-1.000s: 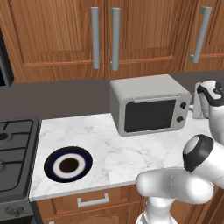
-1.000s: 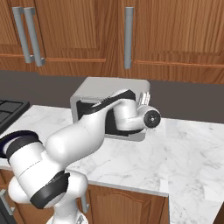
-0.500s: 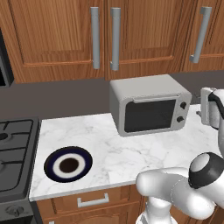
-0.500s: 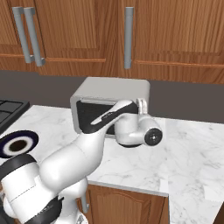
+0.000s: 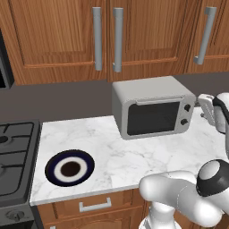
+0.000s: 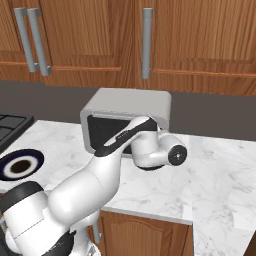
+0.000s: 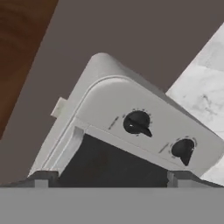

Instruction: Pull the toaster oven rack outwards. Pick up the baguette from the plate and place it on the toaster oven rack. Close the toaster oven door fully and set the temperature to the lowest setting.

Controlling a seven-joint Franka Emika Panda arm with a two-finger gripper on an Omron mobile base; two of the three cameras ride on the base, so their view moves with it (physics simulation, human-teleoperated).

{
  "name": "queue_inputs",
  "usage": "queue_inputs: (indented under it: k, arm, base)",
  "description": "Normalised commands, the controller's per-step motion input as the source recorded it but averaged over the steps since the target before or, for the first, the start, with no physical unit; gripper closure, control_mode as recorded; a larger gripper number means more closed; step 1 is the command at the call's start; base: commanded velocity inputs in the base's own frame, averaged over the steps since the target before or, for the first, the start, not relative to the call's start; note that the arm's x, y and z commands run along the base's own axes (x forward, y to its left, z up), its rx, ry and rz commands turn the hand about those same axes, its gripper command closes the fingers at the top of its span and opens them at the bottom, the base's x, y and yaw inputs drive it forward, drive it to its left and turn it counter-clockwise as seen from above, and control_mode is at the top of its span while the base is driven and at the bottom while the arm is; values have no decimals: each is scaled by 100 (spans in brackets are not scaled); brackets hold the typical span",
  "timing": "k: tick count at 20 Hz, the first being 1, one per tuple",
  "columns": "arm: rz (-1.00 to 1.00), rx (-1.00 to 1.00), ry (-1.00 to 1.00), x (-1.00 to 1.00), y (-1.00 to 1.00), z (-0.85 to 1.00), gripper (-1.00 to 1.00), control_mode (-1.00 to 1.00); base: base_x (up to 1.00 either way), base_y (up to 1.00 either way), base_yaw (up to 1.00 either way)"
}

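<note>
- Door shut, round navy-rimmed plate (image 5: 69, 167) sitting empty: the job is looking down to the temperature step
- Two-finger gripper (image 7: 112, 177) is hovering wide open, holding nothing, facing the boxy light-grey toaster oven (image 5: 153, 112) at the counter's back
- Next: closing onto a small dark knob (image 7: 138, 123) and turning

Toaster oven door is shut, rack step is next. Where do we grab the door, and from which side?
Grip the slim silver bar handle along the top edge of the toaster oven door, coming straight in from the front. The bar runs level across the door, so probably set one finger above and one below it. The open gripper already faces that front.
</note>
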Motion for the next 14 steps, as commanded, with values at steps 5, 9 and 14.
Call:
queue_inputs:
  k: [5, 9, 14]
  arm:
    - [24, -45, -9, 1, 0, 0, -100, -100]
    - [17, -44, -15, 0, 0, 0, -100, -100]
    - [6, -21, -15, 1, -9, -31, -100, -100]
  base:
    - [0, 0, 0]
    - [0, 0, 0]
    - [0, 0, 0]
